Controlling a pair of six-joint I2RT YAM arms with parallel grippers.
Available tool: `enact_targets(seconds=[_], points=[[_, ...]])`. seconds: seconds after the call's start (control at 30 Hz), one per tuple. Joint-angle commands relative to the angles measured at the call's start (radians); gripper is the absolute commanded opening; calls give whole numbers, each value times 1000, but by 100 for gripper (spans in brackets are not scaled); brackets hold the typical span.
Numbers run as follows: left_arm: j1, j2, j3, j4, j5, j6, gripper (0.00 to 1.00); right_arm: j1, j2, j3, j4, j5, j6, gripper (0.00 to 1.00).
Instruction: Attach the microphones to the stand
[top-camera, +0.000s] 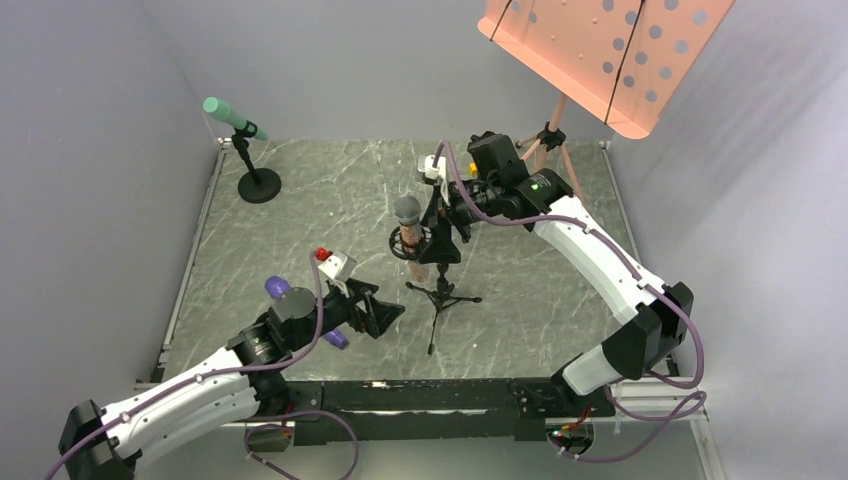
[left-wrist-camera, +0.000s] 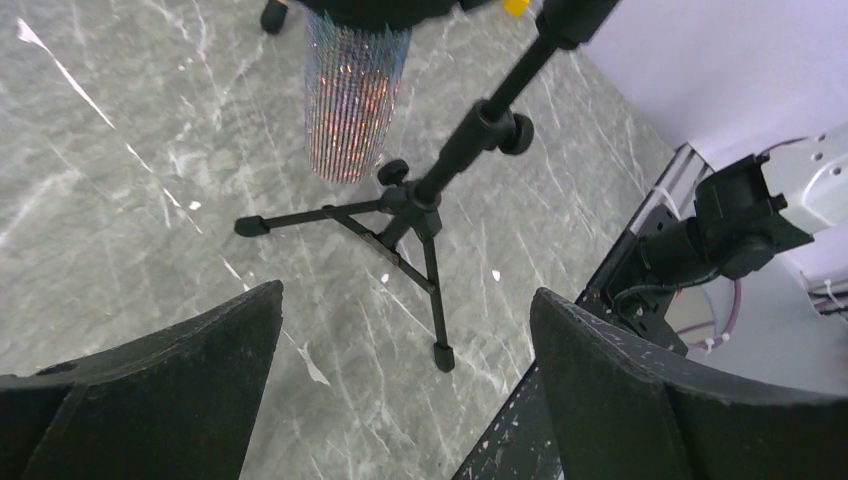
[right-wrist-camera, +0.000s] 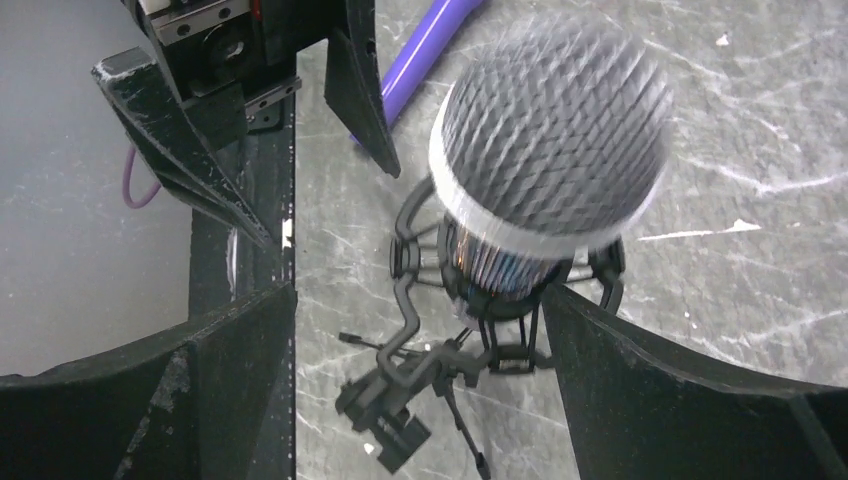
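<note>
Glitter mic (top-camera: 408, 225) in the tripod stand (top-camera: 440, 295), 2 grippers spread.
The right gripper (right-wrist-camera: 420, 320) framed that mic mid-worktop (top-camera: 330, 190) without pinching; the left gripper (left-wrist-camera: 405, 340) hung empty over the purple mic (top-camera: 278, 288) near the front edge. The teal mic (top-camera: 228, 114) stood far-left, open worktop between.

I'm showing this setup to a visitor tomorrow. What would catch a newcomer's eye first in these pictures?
Likely the glittery microphone with its silver mesh head, seated on the black tripod stand mid-table, with the right gripper open close by it. Then the salmon perforated music stand looming at the far right, and the teal microphone on its round-base stand at the far left.
</note>
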Motion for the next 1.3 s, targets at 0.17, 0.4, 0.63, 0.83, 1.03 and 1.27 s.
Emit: enact_targets(seconds=[0.17,0.4,0.63,0.83,1.03,1.27], points=[[1,92,87,103,100,11,96,-51,20,-17,67,-38,88,100],[-1,110,76,196,199,42,95,-198,-72,-55,54,-210,62,100],[-53,248,147,250,219,105,94,-252,-241,-265,63,-278,-68,100],[-107,364,195,323,178,230,94,-404,-459,-631,364,-464,-2,100],[-114,482,119,599,167,369,93,-527,-557,-747,463,-549,42,100],[-118,610,126,763,115,442,87,-551,-588,-743,441,-525,19,100]])
